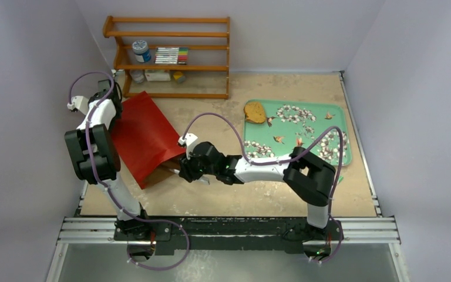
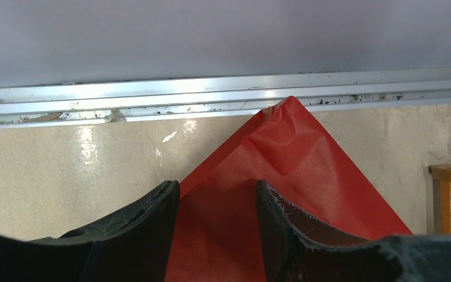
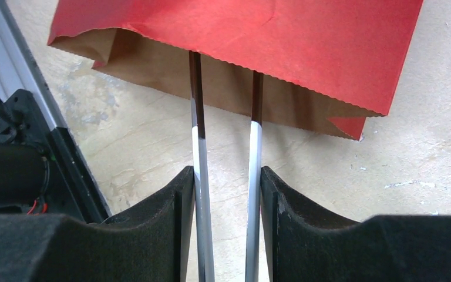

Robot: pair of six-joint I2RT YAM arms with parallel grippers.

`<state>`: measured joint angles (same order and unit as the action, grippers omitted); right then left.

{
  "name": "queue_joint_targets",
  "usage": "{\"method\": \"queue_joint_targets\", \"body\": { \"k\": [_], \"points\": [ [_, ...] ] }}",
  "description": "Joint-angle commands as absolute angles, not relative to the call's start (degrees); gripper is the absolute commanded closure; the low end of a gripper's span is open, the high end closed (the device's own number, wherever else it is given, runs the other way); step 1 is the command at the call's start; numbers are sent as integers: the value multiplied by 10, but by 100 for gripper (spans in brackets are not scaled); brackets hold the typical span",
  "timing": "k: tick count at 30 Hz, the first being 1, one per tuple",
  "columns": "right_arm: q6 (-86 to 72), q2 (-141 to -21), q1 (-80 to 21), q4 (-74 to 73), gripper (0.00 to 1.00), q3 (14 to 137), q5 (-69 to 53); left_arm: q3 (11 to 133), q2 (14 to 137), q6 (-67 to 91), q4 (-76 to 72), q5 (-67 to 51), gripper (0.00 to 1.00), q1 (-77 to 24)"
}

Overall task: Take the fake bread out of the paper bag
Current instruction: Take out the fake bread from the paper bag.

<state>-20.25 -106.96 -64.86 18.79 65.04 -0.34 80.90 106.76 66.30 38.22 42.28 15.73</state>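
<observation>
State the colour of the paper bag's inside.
Plain brown inside the paper bag, red outside; the right wrist view shows it best.

Tong tips hidden inside paper bag

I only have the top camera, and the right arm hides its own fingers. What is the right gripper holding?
Observer: The right gripper is clamped on metal tongs, one arm against each finger.
Operator: Where are the tips?
Observer: Both tips pass under the notched rim into the mouth of the paper bag.
Operator: And the left side?
Observer: The left gripper sits astride the bag's closed end, with red paper between its fingers. I cannot tell whether it is clamping.
</observation>
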Motion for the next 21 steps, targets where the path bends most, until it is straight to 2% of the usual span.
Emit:
{"method": "queue_joint_targets", "body": {
  "k": [1,13,21],
  "points": [
    [-224,-1076,-651,212,56,691,18,824,1043,651,373,410,49,161],
    [-245,-1157,-653,174,53,780,64,795,1027,651,360,383,49,160],
    [-261,-1197,-653,153,51,829,44,785,1018,651,355,367,50,160]
  ]
}}
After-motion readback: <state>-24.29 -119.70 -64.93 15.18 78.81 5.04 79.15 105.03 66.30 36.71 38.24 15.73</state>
